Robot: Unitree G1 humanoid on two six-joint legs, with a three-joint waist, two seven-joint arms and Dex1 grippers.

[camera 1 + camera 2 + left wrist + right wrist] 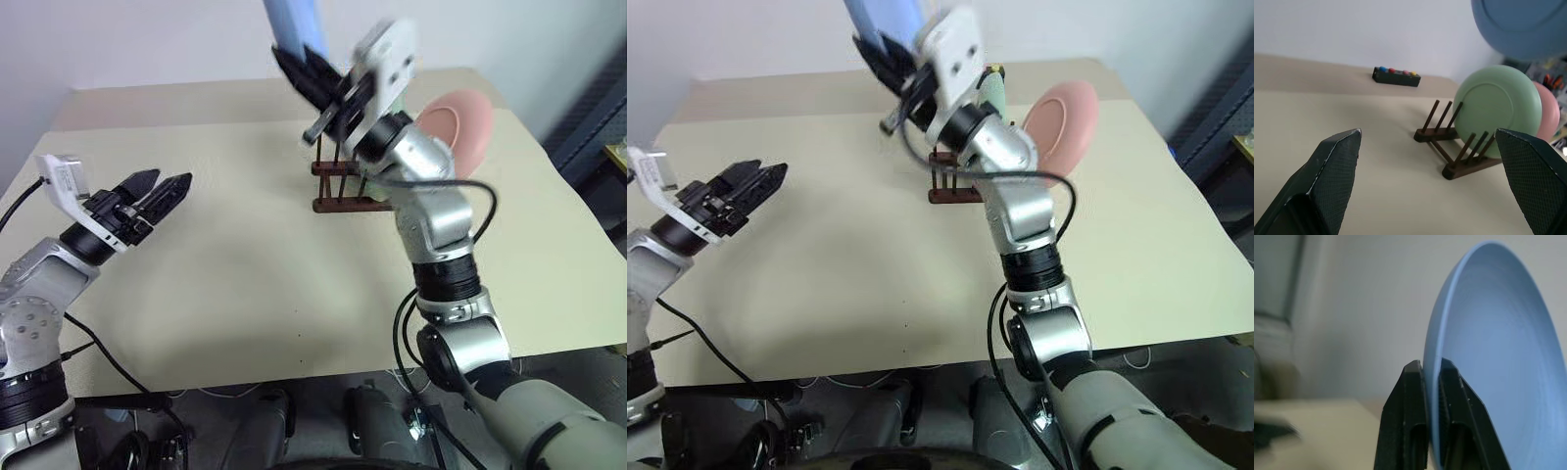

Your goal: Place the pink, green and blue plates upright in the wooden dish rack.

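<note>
Our right gripper (pixel 1432 382) has its two fingers (pixel 1413 416) pinched on the rim of the blue plate (pixel 1493 362), one finger on each face. The plate rises straight up from the fingertips, edge-on to them, well above the table (pixel 245 274).

The relation that matters is where the wooden rack (pixel 1449 147) lies from those fingers: below them and a little beyond, with the green plate (pixel 1497 110) already standing upright between the pegs and the pink plate (pixel 1547 110) upright just behind it. The free pegs are on the near side of the green plate, towards our left gripper. As we judge it, the blue plate must come down with its lower edge leading and its faces parallel to the green plate's, so that it drops between two pairs of pegs rather than across them.

Our left gripper (pixel 157 193) is off to the side, well apart from the rack, fingers (pixel 1327 181) spread wide and holding nothing. It points towards the rack but is the farther hand, so we take the placing to be the right arm's job.
</note>
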